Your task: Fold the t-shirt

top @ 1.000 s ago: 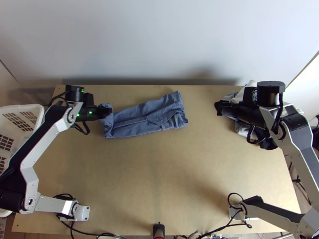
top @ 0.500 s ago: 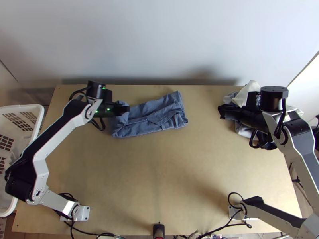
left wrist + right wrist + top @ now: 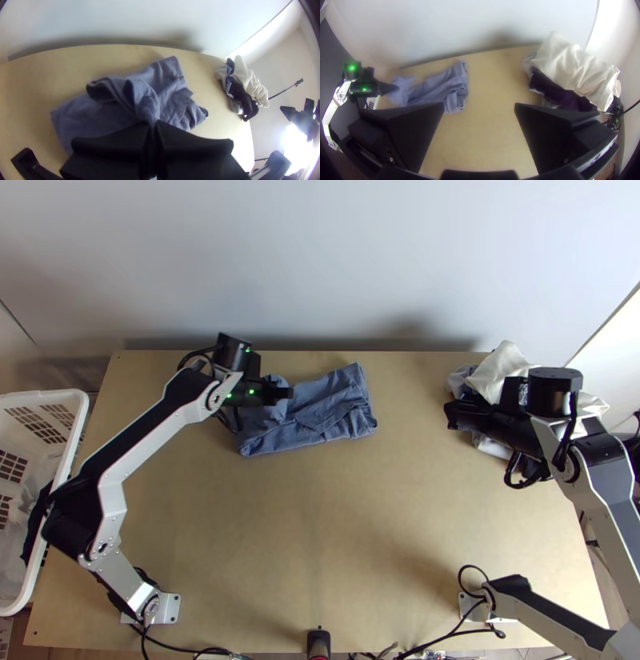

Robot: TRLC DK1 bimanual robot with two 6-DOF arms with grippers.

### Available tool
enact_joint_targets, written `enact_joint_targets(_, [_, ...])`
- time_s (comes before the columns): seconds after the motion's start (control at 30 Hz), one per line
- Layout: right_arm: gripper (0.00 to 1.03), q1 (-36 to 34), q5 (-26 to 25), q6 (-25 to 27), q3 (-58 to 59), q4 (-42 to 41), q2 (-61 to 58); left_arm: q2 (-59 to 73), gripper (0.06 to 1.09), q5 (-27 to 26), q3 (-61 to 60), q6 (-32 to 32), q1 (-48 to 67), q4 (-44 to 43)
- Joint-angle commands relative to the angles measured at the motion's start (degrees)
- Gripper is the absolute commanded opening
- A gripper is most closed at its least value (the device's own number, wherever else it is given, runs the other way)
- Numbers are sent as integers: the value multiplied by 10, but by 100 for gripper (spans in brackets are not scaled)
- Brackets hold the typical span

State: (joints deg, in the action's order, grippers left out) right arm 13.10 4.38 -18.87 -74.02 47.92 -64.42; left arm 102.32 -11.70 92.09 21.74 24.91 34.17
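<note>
Had the left gripper (image 3: 288,393) clamped on a raised fold (image 3: 148,103) of the blue-grey t-shirt (image 3: 342,406), with cloth pinched between both fingers. Found the t-shirt in a narrow folded band on the table (image 3: 320,524), near its far edge and a little left of the middle. Saw the left part lifted and looped over toward the right end, and the right end lying low on the wood, creased and rumpled. Held the right gripper (image 3: 448,414) above the table's right side, with a wide gap between its fingers. Noticed a clothes pile by the far right corner, with a cream cloth (image 3: 502,362) on top and a dark purple cloth (image 3: 553,85) below. Spotted a white basket (image 3: 68,397) at the left edge.
</note>
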Motion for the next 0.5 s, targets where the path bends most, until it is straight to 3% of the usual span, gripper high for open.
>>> enact_joint_targets(0.0, [98,-7,0,-2,19,-3,13,45,9,6,64,4,31,5])
enact_joint_targets(0.47, [98,-17,0,-3,40,-9,25,156,9,20,205,36,95,10])
